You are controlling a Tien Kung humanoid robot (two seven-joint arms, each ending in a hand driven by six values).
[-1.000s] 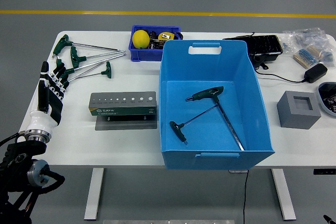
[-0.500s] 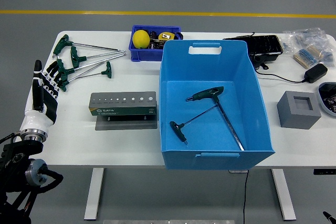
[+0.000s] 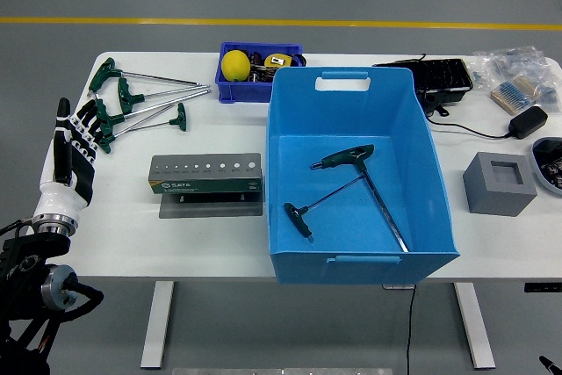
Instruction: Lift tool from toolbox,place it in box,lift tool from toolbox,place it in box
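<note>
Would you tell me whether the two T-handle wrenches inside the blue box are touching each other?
Touching: in the head view the larger wrench and the smaller wrench cross inside the blue box, shafts overlapping near the larger one's handle.

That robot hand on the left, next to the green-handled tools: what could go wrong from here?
The left hand is open, holding nothing, right beside the loose T-handle wrenches. They lie fanned and overlapping, so grasping one may drag or scatter its neighbours. Two long wrenches already lie crossed in the blue box; another dropped in could land on them and tangle or bounce.
</note>
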